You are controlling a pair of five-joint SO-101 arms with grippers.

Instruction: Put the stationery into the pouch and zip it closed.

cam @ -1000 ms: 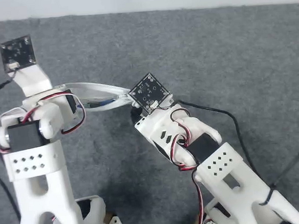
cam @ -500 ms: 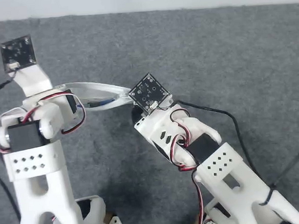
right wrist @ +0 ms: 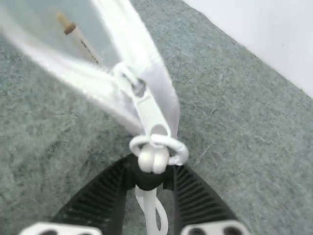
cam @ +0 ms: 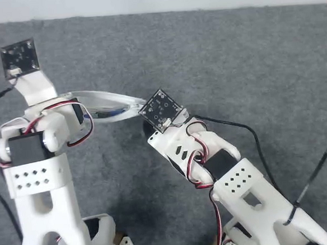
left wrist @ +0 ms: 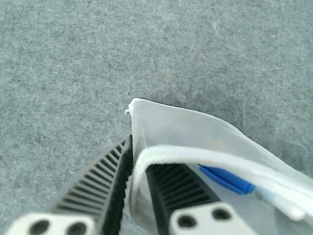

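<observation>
Slipping is the main risk: the right pincer (right wrist: pixel 149 174) is pinched on the small white bead-and-ring zipper pull (right wrist: pixel 155 149), a round, smooth thing, so a hard tug could pop it out from between the dark ribbed pads. A tug off the line of the zip track could also jam the slider or twist the soft pouch rather than run the zip.

The translucent white plastic zip pouch (cam: pixel 109 106) hangs stretched between the two arms, well above the grey carpeted surface (cam: pixel 232 56). The left pincer (left wrist: pixel 134 147) is nearly closed and clamps the pouch's far end, one jaw on each side of the thin wall and white zip band. That hold is on a narrow edge strip, so counter-pull from the other side may drag it free and drop the pouch.

Inside are a blue pen (left wrist: pixel 227 180) and a thin pale pencil-like stick (right wrist: pixel 80 39); a drop while unzipped could spill them. How far the zip is run cannot be told. The right jaws stand only narrowly apart, with the bead filling the gap.
</observation>
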